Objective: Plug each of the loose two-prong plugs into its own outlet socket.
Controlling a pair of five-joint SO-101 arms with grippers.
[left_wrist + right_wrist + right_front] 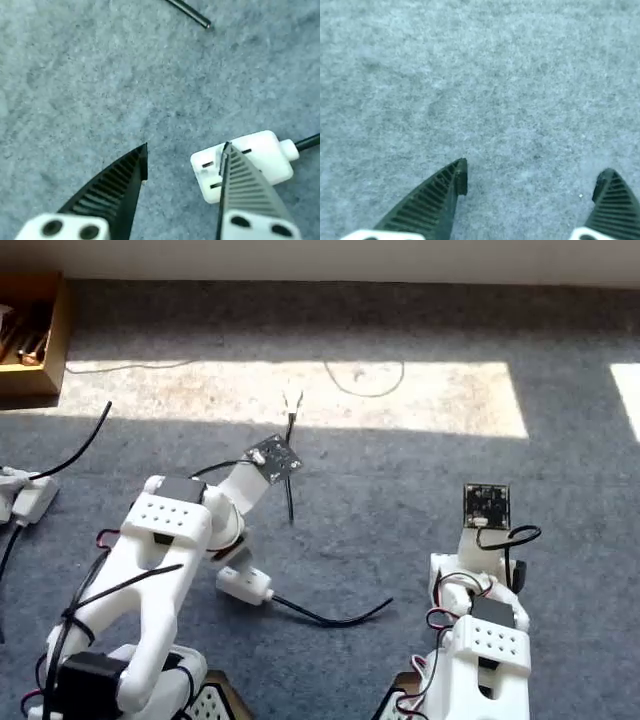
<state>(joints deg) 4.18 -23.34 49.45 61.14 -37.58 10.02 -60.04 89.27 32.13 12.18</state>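
Left tool (186, 146) is about half open and being closed, nothing pinched, low over the grey carpeted worktop (90, 85). One of its fingers (245, 185) is being shown overlapping the white outlet socket (260, 157); contact can't be confirmed from this angle. The socket is lying flat on the carpet. Its slotted face is being pointed up, and a black cable (307, 142) is being led out of one end. A separate cable end (190, 12) is lying well apart from the socket.

Right tool (534, 166) is being held spread, empty, over bare carpet.

In the high view the socket is being seen just beside the left arm (150, 540), with its cable curving off toward the right arm (480, 640). Ahead of the left arm, at the edge of the sunlit patch (440, 400), what is probably a loose plug (292, 400) is lying with a dark cord (290, 502) trailing back from it; it is too small to be sure. A white block (30, 500) with a black lead is being seen at the left edge, well apart from the socket. A wooden box (30, 335) is sitting in the far left corner. A thin wire loop (365, 380) is lying in the sunlit patch.
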